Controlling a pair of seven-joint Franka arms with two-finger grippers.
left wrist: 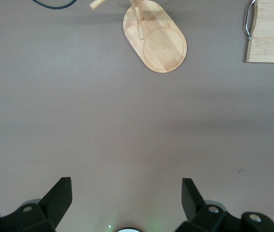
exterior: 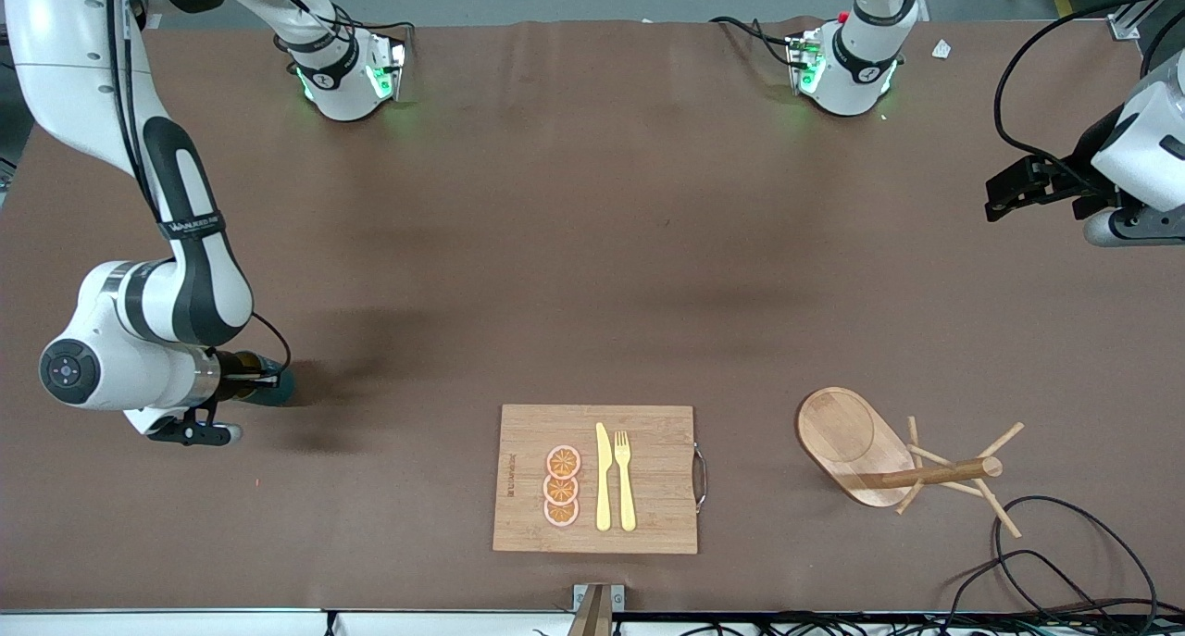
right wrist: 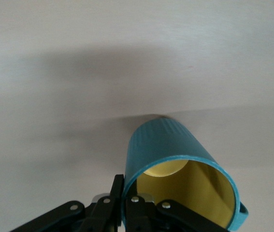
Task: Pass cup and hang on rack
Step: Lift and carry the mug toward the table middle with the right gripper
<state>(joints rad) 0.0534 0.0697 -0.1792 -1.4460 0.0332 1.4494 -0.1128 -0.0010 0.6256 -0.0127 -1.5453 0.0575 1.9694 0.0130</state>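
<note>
Cup [right wrist: 175, 159] sat clamped by its rim in my right tool [right wrist: 127, 203], low over the table [exterior: 592, 247] at the right arm's end. My left tool [left wrist: 127, 198] waited with fingers apart above bare table at the left arm's end. I saw the rack [exterior: 856, 446] standing beside the cutting board [exterior: 597, 479].

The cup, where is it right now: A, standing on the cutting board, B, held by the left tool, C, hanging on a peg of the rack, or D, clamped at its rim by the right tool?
D: the right wrist view shows the right tool pinching the rim of the cup.
</note>
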